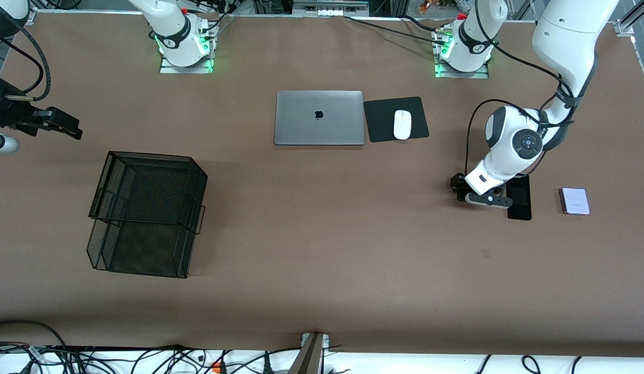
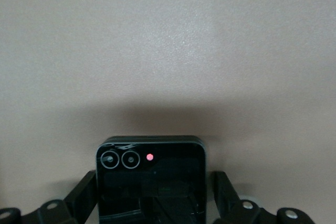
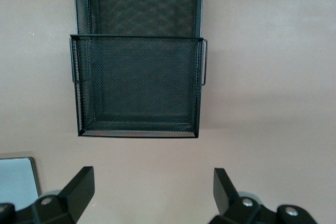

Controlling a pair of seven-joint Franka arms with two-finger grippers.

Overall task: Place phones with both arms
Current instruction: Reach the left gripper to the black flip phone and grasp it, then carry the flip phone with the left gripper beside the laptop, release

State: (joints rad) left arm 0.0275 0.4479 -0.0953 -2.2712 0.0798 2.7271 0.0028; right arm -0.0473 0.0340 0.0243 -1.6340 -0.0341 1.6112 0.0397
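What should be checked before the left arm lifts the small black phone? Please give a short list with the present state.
1. Left gripper is down at the small black phone: ok.
2. Fingers flank both sides of the phone: ok.
3. Firm grip: not yet.
4. Long black phone beside it stays clear of the fingers: cannot tell.
5. Right gripper open, waiting over the table near the mesh basket: ok.
6. Basket looks free to receive phones: ok.

You have the laptop [image 1: 318, 118] mid-tabletop with the mouse [image 1: 402, 124] on its pad [image 1: 395, 119] beside it, toward the left arm's end. The wire basket [image 1: 146, 214] sits toward the right arm's end. Two phones [image 1: 520, 198] [image 1: 575, 201] lie near each other, nearer the front camera than the pad.
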